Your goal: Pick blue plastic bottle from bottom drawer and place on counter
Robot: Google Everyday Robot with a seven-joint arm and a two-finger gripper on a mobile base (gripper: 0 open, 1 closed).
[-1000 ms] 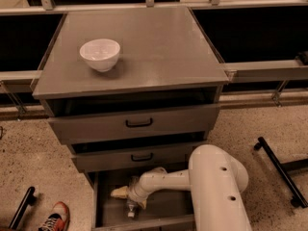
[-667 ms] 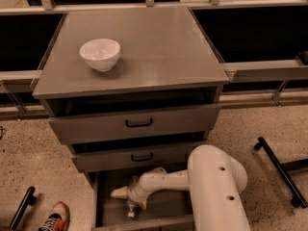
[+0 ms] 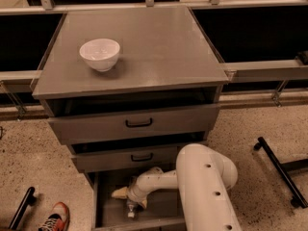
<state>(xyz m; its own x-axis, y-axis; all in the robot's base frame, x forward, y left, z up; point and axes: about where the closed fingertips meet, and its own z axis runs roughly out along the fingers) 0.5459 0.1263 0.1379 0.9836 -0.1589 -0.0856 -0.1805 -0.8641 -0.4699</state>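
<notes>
The bottom drawer (image 3: 105, 214) is pulled open at the foot of the grey cabinet. My white arm reaches down into it from the lower right. My gripper (image 3: 129, 199) is inside the drawer, right over the blue plastic bottle (image 3: 130, 210). The bottle lies on the drawer floor with its white cap toward the front, and the gripper hides most of its body. The counter (image 3: 163, 47) is the flat grey top of the cabinet, with a white bowl (image 3: 99, 54) at its left.
Two upper drawers with black handles (image 3: 139, 123) (image 3: 142, 157) are slightly open above the bottom one. A red shoe (image 3: 54, 217) and a black bar (image 3: 21, 208) are on the floor at the left. A black frame (image 3: 281, 170) is at the right.
</notes>
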